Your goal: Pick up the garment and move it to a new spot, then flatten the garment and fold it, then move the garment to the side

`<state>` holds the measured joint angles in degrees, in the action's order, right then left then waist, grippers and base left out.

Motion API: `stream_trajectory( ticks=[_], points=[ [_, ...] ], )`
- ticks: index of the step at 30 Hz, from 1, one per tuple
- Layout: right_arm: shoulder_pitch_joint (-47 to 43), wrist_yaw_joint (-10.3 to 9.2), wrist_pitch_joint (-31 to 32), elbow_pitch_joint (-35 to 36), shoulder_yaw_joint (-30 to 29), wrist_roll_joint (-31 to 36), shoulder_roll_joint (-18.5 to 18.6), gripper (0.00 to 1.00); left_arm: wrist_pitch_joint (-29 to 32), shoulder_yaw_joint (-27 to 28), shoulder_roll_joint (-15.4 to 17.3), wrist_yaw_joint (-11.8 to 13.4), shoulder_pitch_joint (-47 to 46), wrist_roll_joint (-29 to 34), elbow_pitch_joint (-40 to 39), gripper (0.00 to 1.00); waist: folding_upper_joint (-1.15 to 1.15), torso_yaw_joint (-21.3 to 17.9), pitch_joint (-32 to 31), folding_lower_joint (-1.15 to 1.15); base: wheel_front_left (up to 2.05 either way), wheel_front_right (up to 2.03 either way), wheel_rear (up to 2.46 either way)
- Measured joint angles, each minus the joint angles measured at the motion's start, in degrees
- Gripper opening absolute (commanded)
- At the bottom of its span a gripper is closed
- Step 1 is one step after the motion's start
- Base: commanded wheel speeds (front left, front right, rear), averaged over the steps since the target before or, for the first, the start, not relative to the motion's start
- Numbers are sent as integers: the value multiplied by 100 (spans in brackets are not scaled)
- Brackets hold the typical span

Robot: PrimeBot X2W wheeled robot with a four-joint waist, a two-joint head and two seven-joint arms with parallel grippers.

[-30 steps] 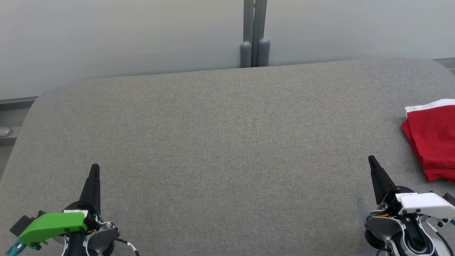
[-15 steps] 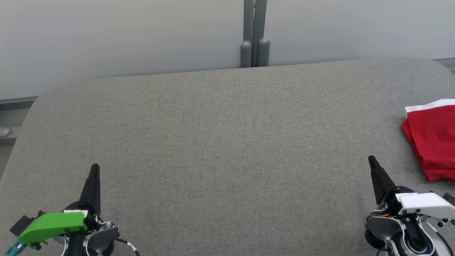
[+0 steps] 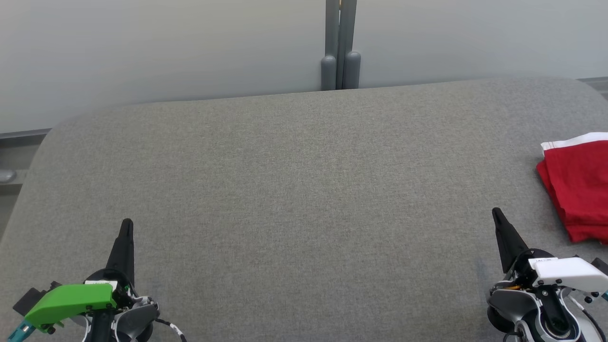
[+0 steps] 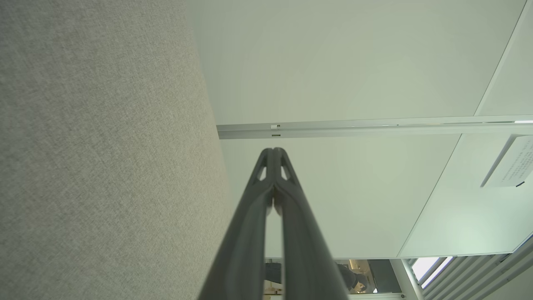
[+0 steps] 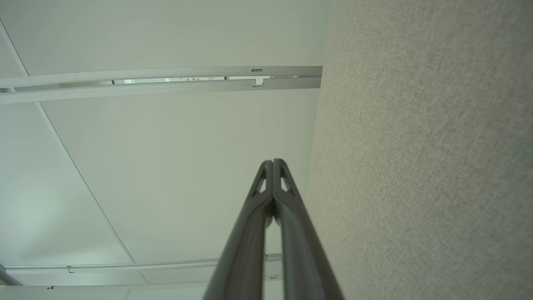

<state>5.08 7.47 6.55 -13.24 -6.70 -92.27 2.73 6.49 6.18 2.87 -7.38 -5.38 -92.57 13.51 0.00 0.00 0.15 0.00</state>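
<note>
Head view first, Jo: where is the garment [image 3: 577, 187]?

Far over on the right, Sam. It is red, folded into a flat stack, with a white band [image 3: 577, 140] along its far edge, and the frame's right edge cuts it off. It lies on the grey surface [image 3: 304, 190] with nothing touching it.

Which way does it lie from the claws?

It lies to the right of the right claw [image 3: 496, 212] and a little farther off, near it but apart. The left claw [image 3: 127, 223] sits well away, across the whole width of the surface. I judge any reach belongs to the right arm, going right and slightly away.

And its long axis?

The part I can see runs near to far, with its left edge slanting. How far it extends to the right I cannot tell, so I would not swear to the axis.

Is either claw holding anything?

No. Both are clenched on nothing and pointing away toward the wall [image 3: 166, 47].

What do the wrist views add?

They give the fingers up close. In each one the two tips press together with no cloth between them, which the head view only hints at from behind. They look along the surface toward the pale wall. The head view is the one that gives the garment's place.

How far along is the task, in your view?

The garment is already folded and at the side, so it looks about finished.
</note>
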Motion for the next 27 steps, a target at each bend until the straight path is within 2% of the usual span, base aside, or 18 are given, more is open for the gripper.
stream_trajectory(
  ticks=[27],
  points=[
    [0,0,0,0,0,0,0,0,0,1,0,0,0,0,0,0,0,0,0,0,0,0,0]
  ],
)
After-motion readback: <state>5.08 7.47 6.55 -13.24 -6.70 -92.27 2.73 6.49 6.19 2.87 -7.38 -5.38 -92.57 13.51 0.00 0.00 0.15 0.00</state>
